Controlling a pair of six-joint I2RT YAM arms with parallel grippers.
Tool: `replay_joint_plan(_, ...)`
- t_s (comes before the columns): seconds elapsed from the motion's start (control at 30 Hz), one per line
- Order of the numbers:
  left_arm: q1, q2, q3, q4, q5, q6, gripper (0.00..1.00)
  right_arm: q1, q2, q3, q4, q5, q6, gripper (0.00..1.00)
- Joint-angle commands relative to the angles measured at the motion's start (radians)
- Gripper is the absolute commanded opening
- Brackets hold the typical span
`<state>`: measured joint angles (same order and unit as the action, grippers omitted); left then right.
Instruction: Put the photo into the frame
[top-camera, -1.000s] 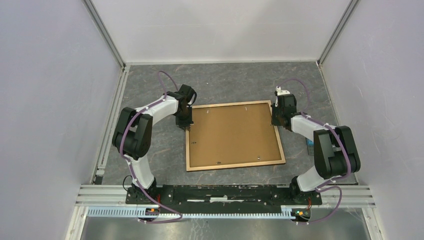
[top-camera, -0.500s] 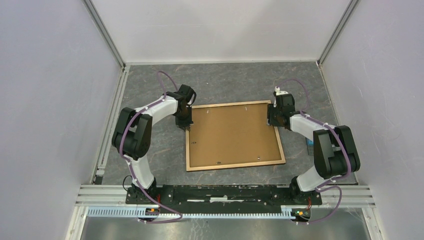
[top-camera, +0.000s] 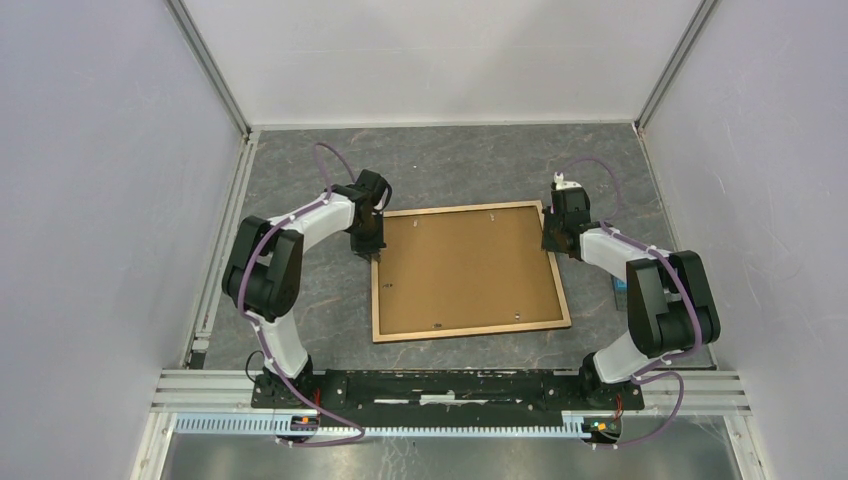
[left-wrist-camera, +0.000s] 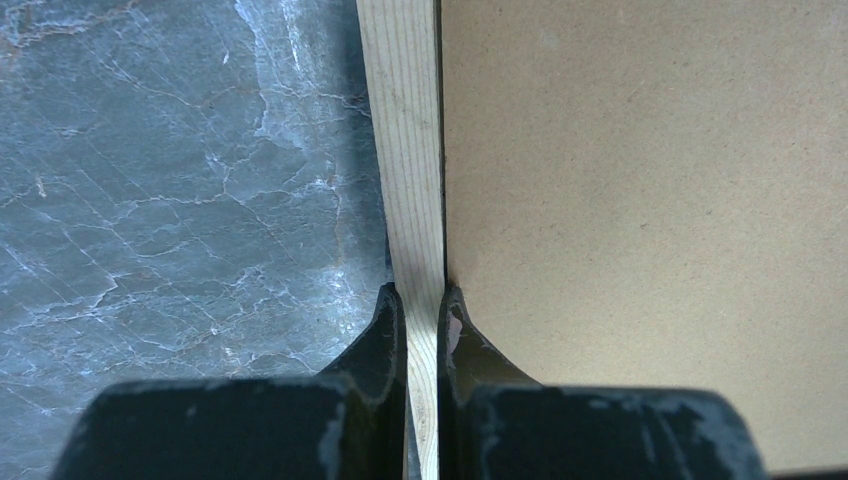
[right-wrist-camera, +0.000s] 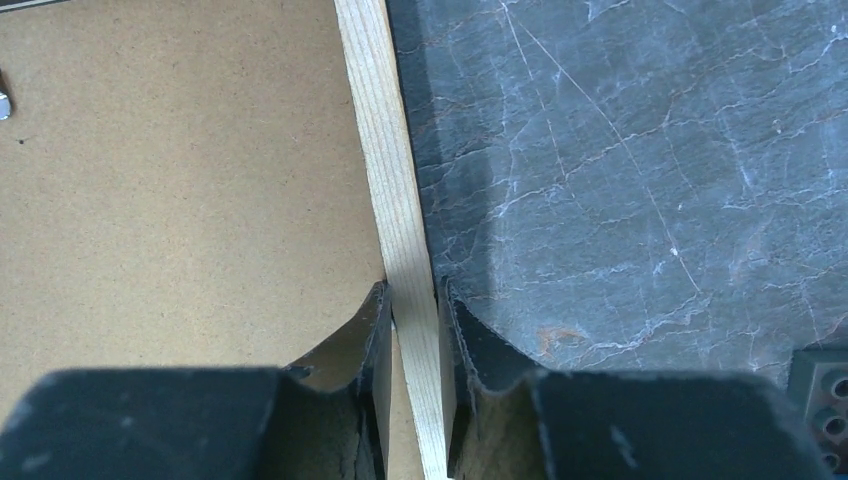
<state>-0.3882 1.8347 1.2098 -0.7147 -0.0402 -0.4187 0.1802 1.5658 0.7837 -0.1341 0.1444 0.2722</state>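
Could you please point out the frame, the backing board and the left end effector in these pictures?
frame (left-wrist-camera: 407, 150): left wrist view, light wood rail.
backing board (top-camera: 465, 268): top view, its centre.
left end effector (left-wrist-camera: 422, 295): left wrist view, between fingertips.

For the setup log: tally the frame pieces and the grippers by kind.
Frame: 1
Backing board: 1
Grippers: 2, the left gripper and the right gripper, both clamped on a rail
Total: 4

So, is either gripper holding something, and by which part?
Both hold the thin light wooden rectangular frame: left gripper pinches its left side rail, right gripper its right side rail.
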Motion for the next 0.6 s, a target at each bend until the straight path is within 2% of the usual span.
replay_joint_plan(0.0,0.026,0.020,-0.076,-0.033,-0.095,-0.002,0.02,0.012,0.055,0.002,-0.038,-0.030,0.030,0.18)
replay_joint_plan(0.07,0.027,-0.006,-0.111,-0.031,-0.083,-0.055,0.02,0.012,0.070,0.022,-0.031,-0.048,0.030,0.21)
replay_joint_plan(0.17,0.028,-0.086,-0.200,0.012,-0.056,-0.162,0.02,0.014,0.111,0.086,-0.004,-0.104,0.035,0.36)
replay_joint_plan(0.3,0.031,-0.202,-0.371,0.073,-0.039,-0.361,0.02,0.037,0.224,0.274,-0.048,-0.201,0.029,0.69)
replay_joint_plan(0.37,0.043,-0.272,-0.478,0.123,-0.005,-0.491,0.02,0.059,0.261,0.383,-0.123,-0.191,0.010,0.80)
replay_joint_plan(0.43,0.048,-0.357,-0.581,0.168,0.035,-0.629,0.02,0.073,0.252,0.458,-0.186,-0.159,0.001,0.87)
replay_joint_plan(0.53,0.048,-0.468,-0.703,0.226,0.128,-0.785,0.02,0.087,0.180,0.492,-0.252,-0.067,-0.018,0.98)
replay_joint_plan(0.57,0.049,-0.510,-0.712,0.224,0.137,-0.800,0.02,0.092,0.151,0.489,-0.268,-0.027,-0.022,0.98)
